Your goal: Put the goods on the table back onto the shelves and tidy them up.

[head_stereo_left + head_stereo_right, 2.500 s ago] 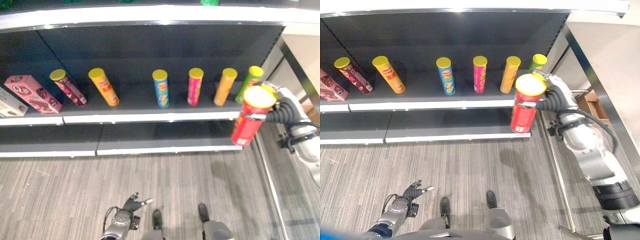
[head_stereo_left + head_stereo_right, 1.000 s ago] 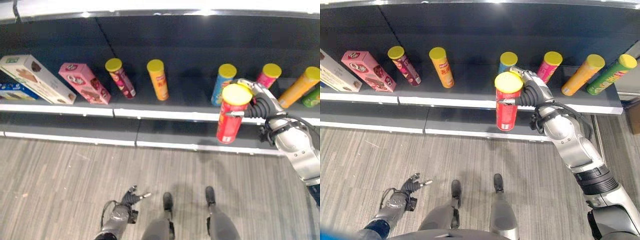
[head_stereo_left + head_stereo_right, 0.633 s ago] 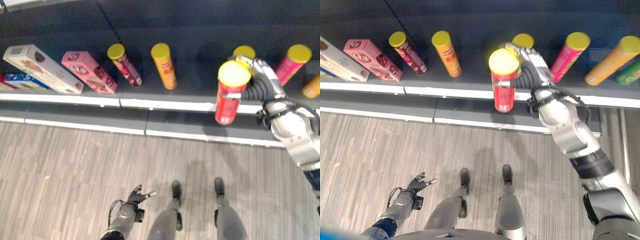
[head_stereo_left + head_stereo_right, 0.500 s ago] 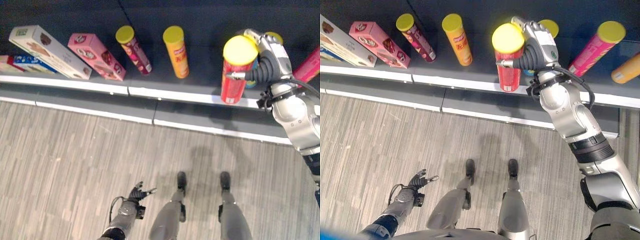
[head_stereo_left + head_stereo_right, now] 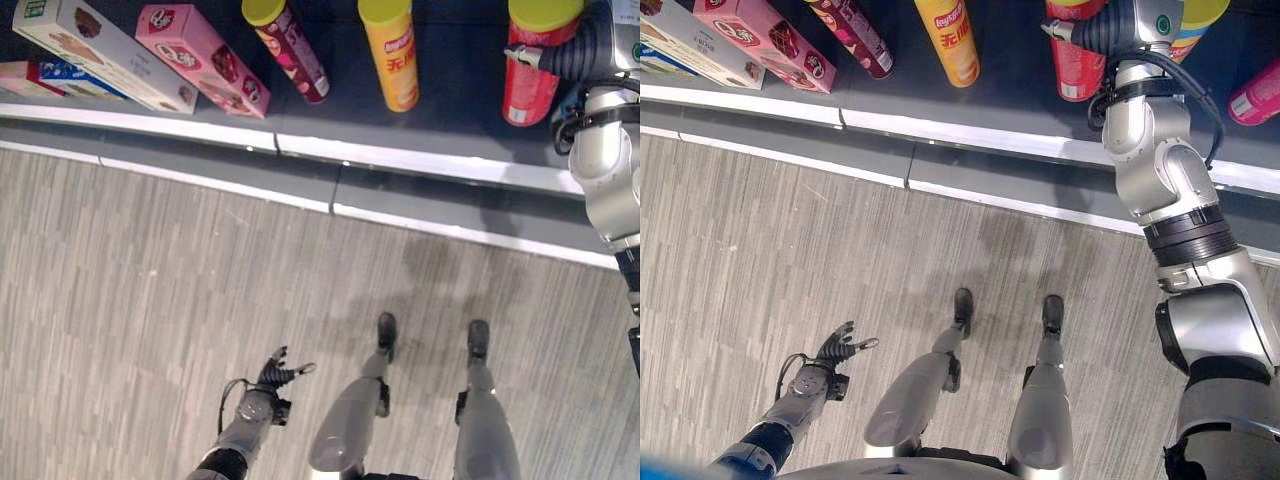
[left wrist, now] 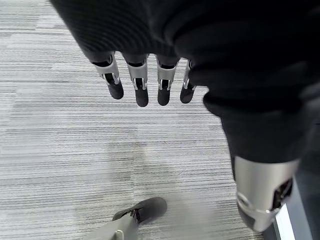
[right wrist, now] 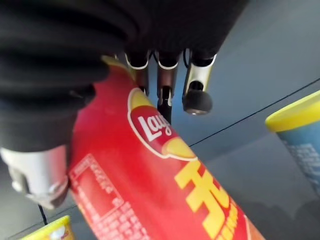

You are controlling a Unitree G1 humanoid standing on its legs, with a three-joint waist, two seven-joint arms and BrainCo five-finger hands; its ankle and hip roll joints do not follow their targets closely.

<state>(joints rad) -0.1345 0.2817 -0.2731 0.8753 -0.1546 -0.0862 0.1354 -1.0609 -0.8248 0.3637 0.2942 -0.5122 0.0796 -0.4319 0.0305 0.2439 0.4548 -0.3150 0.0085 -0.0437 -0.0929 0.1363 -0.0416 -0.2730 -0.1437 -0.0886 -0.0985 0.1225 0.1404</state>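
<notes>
Shelf (image 5: pixel 420 160) runs across 12 o'clock, floor (image 5: pixel 150 300) before it. On shelf, from 10 toward 2 o'clock: four boxes (image 5: pixel 95 55), two upright cans (image 5: pixel 345 50), then, just above it, the held can (image 5: pixel 530 70) in right robot hand (image 5: pixel 590 50). Left robot hand (image 5: pixel 270 378) low at 7 o'clock, over floor.

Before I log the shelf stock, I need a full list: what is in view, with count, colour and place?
Red can: one, red with yellow lid, just above the shelf, held upright.
Orange can: one, left of the red can.
Maroon can: one, left of the orange can.
Blue can: one, yellow lid, beside the red can.
Pink can: one, at the shelf's right.
Pink box: one, left of the maroon can.
White box: one, further left.
Right hand: clasps the red can.
Left hand: low over the floor, fingers relaxed.
</notes>
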